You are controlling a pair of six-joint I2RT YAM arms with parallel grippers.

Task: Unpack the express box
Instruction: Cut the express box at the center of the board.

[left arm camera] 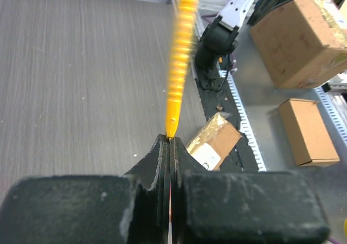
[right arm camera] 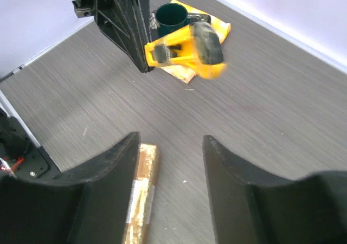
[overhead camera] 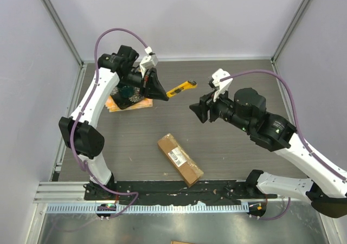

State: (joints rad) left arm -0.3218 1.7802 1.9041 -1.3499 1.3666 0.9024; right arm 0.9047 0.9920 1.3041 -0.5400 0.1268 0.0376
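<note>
The express box [overhead camera: 180, 159], a brown cardboard parcel with a white label, lies flat and slantwise on the table in front of both arms. It also shows as the box [left arm camera: 214, 141] and the box [right arm camera: 141, 190]. My left gripper [overhead camera: 162, 95] is raised at the back left, shut on one end of a yellow utility knife [overhead camera: 181, 88]. In the left wrist view the gripper [left arm camera: 171, 141] pinches the knife [left arm camera: 181, 59], which sticks straight out. My right gripper [overhead camera: 198, 111] hovers open and empty, facing the knife [right arm camera: 184, 49]; its jaws [right arm camera: 171, 141] stand wide apart.
A dark green cup [right arm camera: 172, 17] sits on an orange cloth [overhead camera: 142, 104] at the back left, under the left gripper. Beyond the table's front rail [overhead camera: 162, 192] lie other cardboard boxes [left arm camera: 295, 35]. Walls close in the left, back and right.
</note>
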